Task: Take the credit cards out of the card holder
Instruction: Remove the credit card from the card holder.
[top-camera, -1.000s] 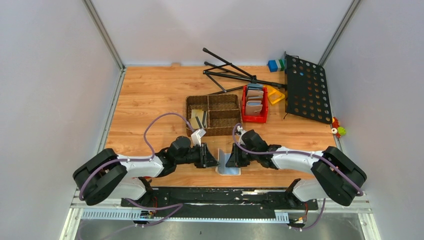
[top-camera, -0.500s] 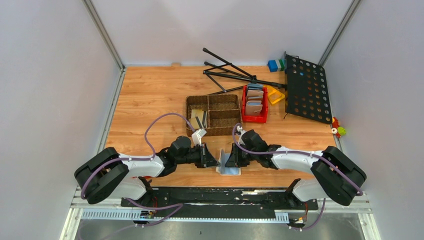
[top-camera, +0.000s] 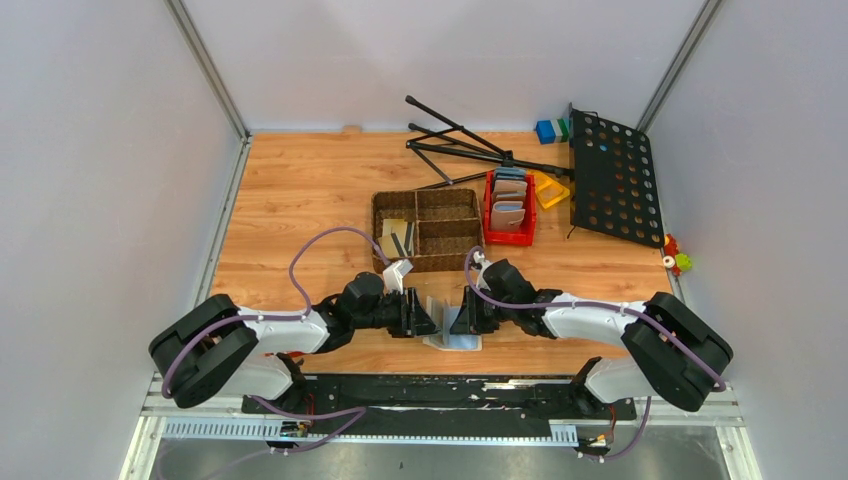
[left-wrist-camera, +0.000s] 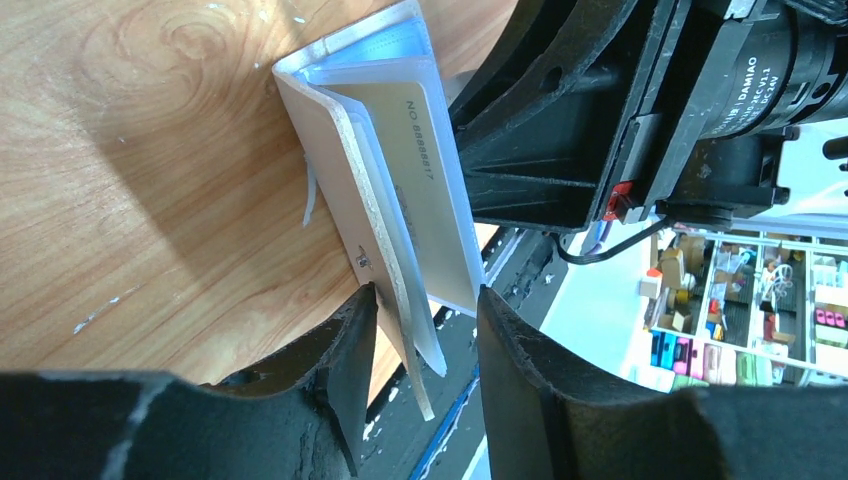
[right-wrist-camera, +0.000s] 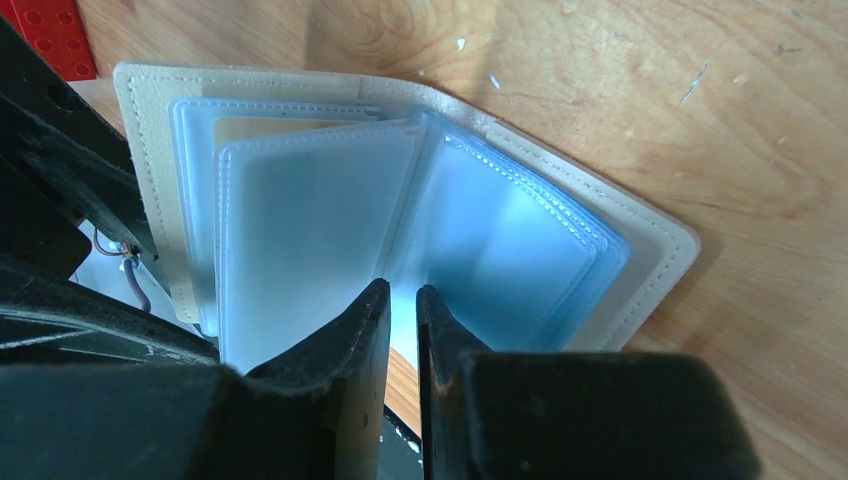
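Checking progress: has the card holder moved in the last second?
Yes. The card holder has spread slightly leftward, judged against the woven basket behind it.

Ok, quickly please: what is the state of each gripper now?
Left gripper: partly open and opening around the card holder, with its beige cover and a sleeve between the fingers.
Right gripper: closed on one clear sleeve of the card holder.

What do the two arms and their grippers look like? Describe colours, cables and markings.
Both the left arm and right arm have white link shells with bulky black joint housings. A purple cable loops along each. The left gripper and right gripper are matte black with two blunt fingers. One black motor housing reads DAMIAO in white.
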